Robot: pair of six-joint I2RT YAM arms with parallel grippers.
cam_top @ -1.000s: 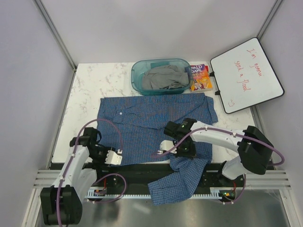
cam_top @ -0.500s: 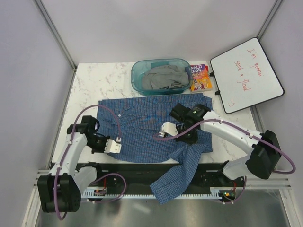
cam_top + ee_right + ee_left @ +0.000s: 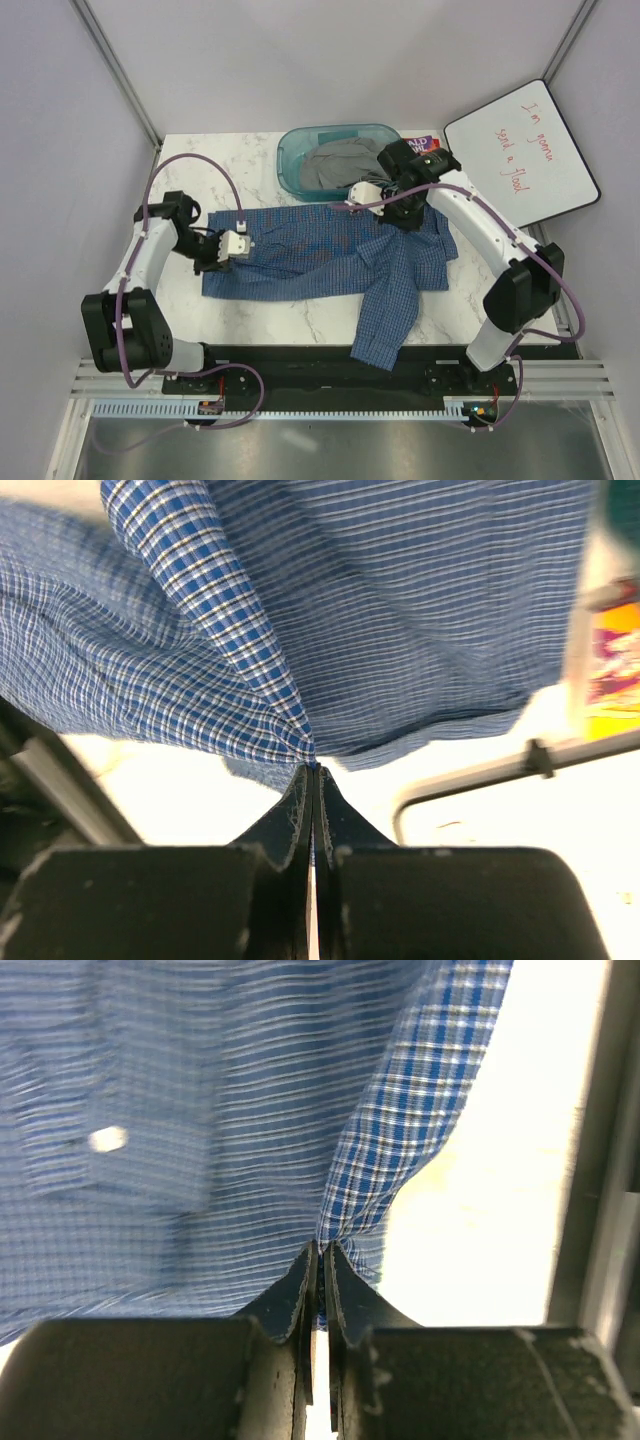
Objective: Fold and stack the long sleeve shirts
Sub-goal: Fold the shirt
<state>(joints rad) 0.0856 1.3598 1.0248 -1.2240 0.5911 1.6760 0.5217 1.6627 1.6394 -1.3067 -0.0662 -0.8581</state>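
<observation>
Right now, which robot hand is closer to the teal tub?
Right. The right gripper hangs by the near rim of the teal tub; the left gripper is farther away leftward, over the blue checked shirt.

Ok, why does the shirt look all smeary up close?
Left wrist view: the blue shirt is streaked with blur, sharper by the left tool, the table glares white. Right wrist view: checks crisp near the right tool, book blurry. Top view: sharp, evenly lit.

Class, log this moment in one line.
left end effector: shut on blue checked shirt | right end effector: shut on same shirt | sleeve: hanging over table edge
</observation>
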